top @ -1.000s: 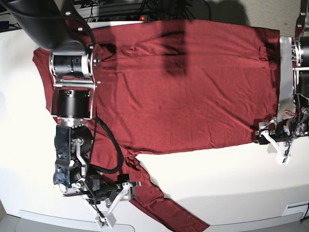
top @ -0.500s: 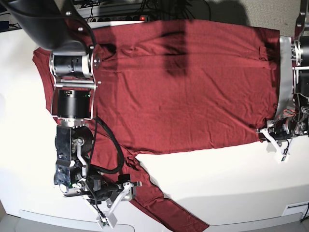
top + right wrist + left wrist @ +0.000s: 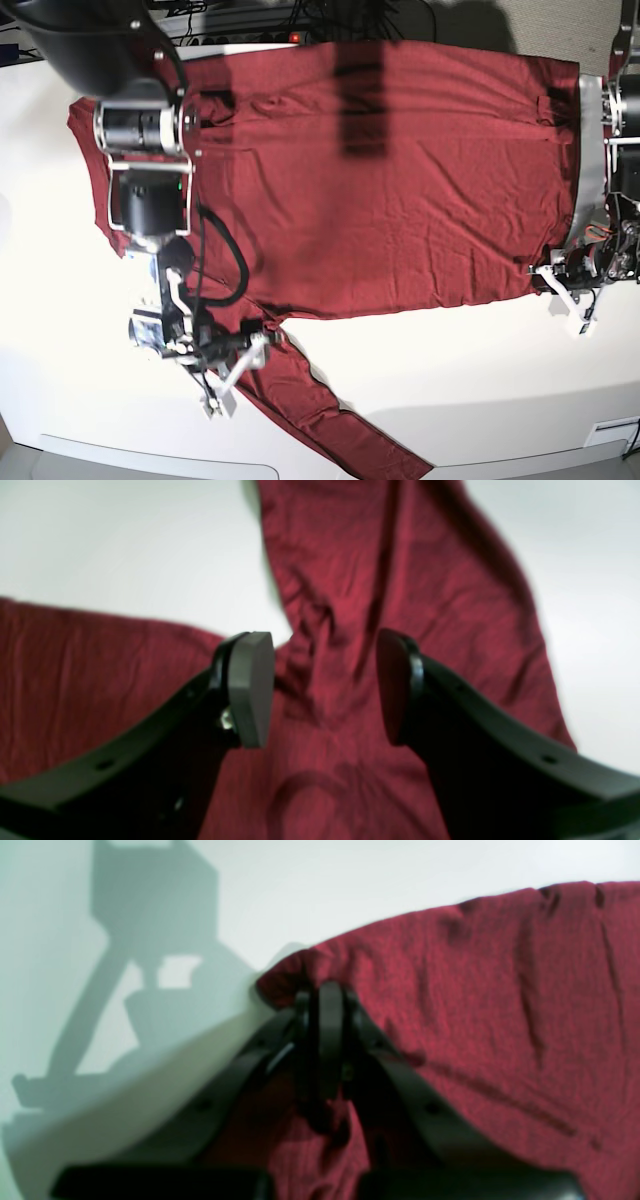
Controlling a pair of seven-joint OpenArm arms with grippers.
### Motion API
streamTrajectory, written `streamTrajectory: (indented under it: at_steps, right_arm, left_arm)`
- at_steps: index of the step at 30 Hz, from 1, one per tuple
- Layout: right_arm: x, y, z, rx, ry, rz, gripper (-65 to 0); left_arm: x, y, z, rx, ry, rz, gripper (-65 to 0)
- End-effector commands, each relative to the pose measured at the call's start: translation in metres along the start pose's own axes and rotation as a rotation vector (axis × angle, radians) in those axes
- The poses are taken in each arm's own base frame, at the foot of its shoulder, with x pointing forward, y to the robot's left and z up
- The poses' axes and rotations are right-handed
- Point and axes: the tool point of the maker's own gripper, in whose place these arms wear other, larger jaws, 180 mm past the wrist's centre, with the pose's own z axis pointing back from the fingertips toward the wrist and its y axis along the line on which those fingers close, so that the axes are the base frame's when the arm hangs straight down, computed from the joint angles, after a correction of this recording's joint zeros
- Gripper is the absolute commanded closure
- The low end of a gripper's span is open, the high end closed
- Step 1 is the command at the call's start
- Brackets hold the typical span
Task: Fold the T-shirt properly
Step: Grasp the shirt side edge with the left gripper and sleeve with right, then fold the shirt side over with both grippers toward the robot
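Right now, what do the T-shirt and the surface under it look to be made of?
T-shirt: thin, soft knit fabric, matte dark red; fine wrinkles and drooping folds show it. Table: smooth, hard white top, probably laminate or painted board; it shows crisp shadows and no grain.

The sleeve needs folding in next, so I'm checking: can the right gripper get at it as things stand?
Probably yes. The right gripper hangs open directly over the sleeve of the T-shirt, and nothing lies between its fingers and the fabric.

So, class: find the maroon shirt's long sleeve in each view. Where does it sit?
Base: the sleeve runs diagonally to the bottom edge, beside the right pincer.
Right wrist: it stretches up from between the open jaws.
Left wrist: not in view, only the shirt's hem corner.
Shared landmark: the white table.
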Motion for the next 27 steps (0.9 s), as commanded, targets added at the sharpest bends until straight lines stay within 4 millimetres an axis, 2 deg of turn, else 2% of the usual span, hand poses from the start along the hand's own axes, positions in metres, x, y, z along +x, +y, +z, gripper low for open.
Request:
streamTrajectory:
  at_steps: [1,3,8,13,17,25,27]
  right_arm:
    - [0.020,-0.001,0.001,-0.004,-0.039,0.028,-32.9]
    - [0.013,0.001,-0.007,-0.008,-0.030,0.057,-32.9]
    - [-0.018,0.013,-0.026,-0.009,0.050,0.170,-33.0]
    - [-0.021,0.019,-0.031,-0.023,0.052,0.279,-33.0]
    - [-0.027,0.008,-0.031,-0.086,0.046,0.238,-33.0]
    - [-0.055,0.011,-0.034,-0.078,0.085,0.221,-32.9]
    - [-0.065,0.012,-0.035,-0.074,0.103,0.216,-28.9]
  left_arm:
    - [0.019,0.006,0.007,0.008,-0.042,-0.011,0.0]
    - [0.018,0.005,0.007,0.008,-0.035,-0.011,0.0]
    - [0.016,0.005,0.007,0.008,-0.028,-0.011,0.0]
    - [0.016,0.005,0.007,0.008,-0.028,-0.011,0.0]
    - [0.016,0.006,0.007,0.008,-0.028,-0.011,0.0]
    - [0.016,0.006,0.007,0.008,-0.028,-0.011,0.0]
    - [0.016,0.006,0.007,0.008,-0.028,-0.011,0.0]
